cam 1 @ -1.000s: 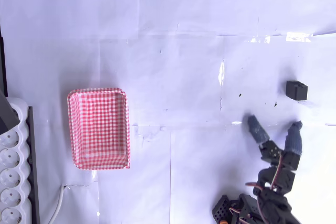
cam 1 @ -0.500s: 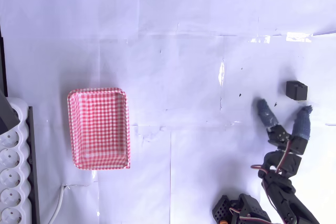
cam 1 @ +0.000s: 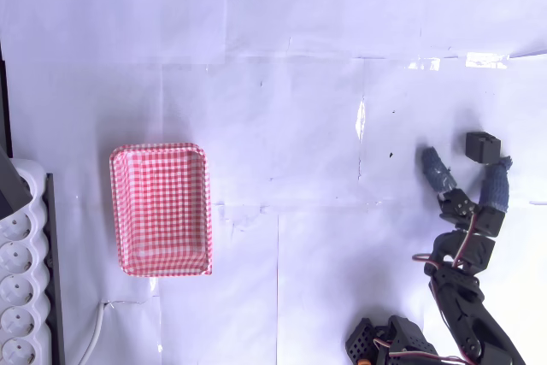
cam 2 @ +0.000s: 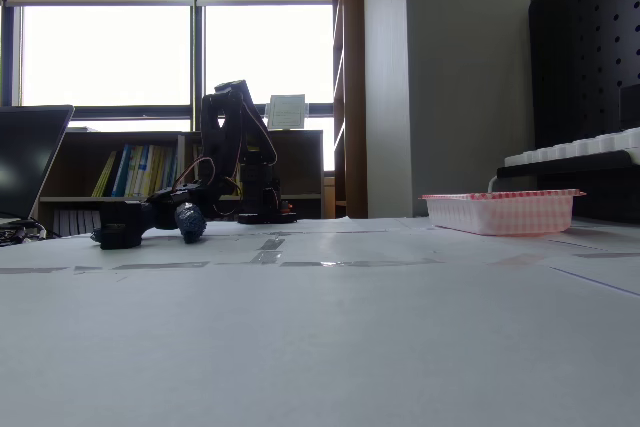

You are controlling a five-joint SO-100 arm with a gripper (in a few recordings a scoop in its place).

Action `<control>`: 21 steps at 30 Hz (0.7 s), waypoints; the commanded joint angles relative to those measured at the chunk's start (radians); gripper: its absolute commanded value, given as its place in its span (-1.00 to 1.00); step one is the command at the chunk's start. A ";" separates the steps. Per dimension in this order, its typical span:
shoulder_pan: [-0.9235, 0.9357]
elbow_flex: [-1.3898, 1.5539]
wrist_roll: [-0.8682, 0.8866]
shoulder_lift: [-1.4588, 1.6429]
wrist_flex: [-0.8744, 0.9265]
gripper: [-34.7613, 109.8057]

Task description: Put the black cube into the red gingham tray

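Gripper (cam 1: 462,168): lower right in overhead view, 2 fingers spread apart, nothing between them. Right finger's tip (cam 1: 498,179) just below the black cube, looks touching or nearly so; can't tell which.
Black cube (cam 1: 483,147): on the white tabletop (cam 1: 282,83) at right side of overhead view, just above the gripper, outside the gap between the fingers. In fixed view it sits low at left (cam 2: 118,237), in front of the arm.
Red gingham tray (cam 1: 161,208): left side of overhead view, well apart from cube, nothing inside. In fixed view at right (cam 2: 497,211).
White power strip (cam 1: 19,297): bottom-left edge, near tray.
Arm (cam 2: 240,152): black, base toward back of table in fixed view.
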 commanded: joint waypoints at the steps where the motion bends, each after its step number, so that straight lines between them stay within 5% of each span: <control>1: 0.011 0.083 0.006 0.018 0.009 0.20; 21: -0.037 0.224 -0.025 0.078 0.063 0.17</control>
